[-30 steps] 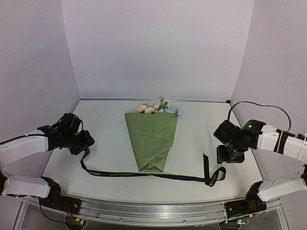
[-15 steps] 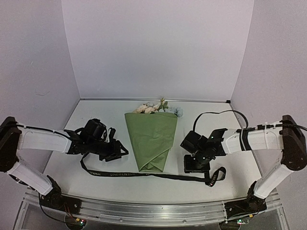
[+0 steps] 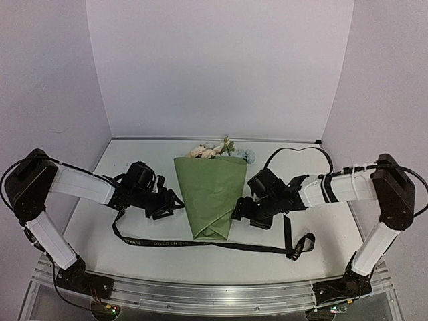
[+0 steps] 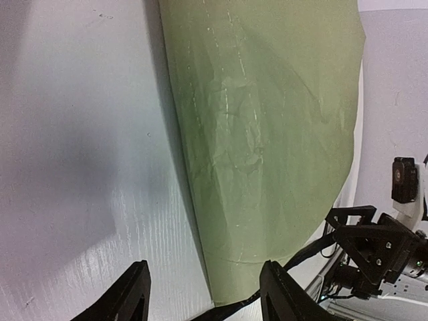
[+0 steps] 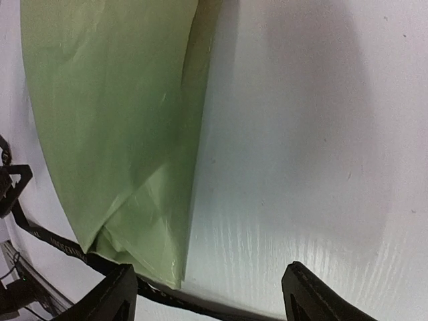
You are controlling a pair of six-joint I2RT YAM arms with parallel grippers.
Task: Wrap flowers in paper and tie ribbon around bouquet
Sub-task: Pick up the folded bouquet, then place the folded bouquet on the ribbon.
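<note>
The bouquet [image 3: 210,194] lies between left jaws and right jaws, both open.

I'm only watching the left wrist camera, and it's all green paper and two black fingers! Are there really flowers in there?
Observer: Yes. From above, the flowers peek out of the wide far end of the paper cone.
Operator: Is the ribbon tied on?
Observer: No. The ribbon lies flat on the table, stretched left to right by the cone's pointy near end, with a loop at its right end.
Operator: What's the other arm doing?
Observer: The right gripper sits at the cone's right edge. Its own camera shows its fingers apart with nothing between them.
</note>
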